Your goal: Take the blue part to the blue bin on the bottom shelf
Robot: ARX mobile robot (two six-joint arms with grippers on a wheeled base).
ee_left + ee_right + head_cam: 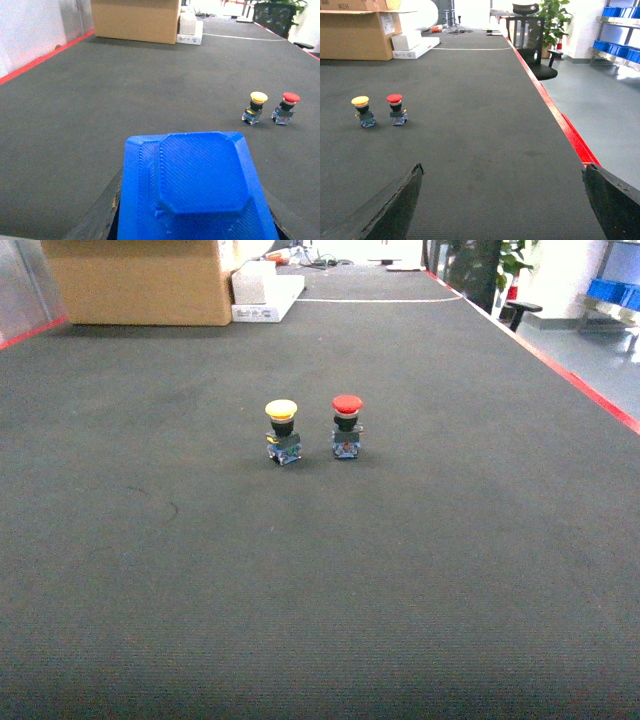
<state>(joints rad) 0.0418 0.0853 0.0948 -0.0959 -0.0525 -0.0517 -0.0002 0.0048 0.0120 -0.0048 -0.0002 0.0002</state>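
A: What's the biggest thing in front of you?

B: The dark grey mat (320,590) — it fills your head view, edged with a red line (590,390) on the right. At its far left end you have a large cardboard box (140,280), with flat white boxes (265,295) just beside it.

A: And off the mat?

B: Your right wrist view shows a black office chair (532,45) past the red edge, a potted plant (555,17) behind it, and blue bins (615,47) on a steel rack at far right. I cannot tell from here which tier they sit on.

A: Where's the blue part?

B: The blue part (195,192) sits in your left gripper (192,227), filling the bottom of the left wrist view; the dark fingers (100,217) are clenched against its sides. It is well apart from the bins.

A: The right gripper?

B: The right gripper (502,200) is released — its 2 fingers (395,205) are spread wide, nothing between them.

A: Anything small?

B: 2 push buttons stand upright mid-mat: the yellow-capped button (282,432) on the left, the red-capped button (347,426) just beside it, not touching.
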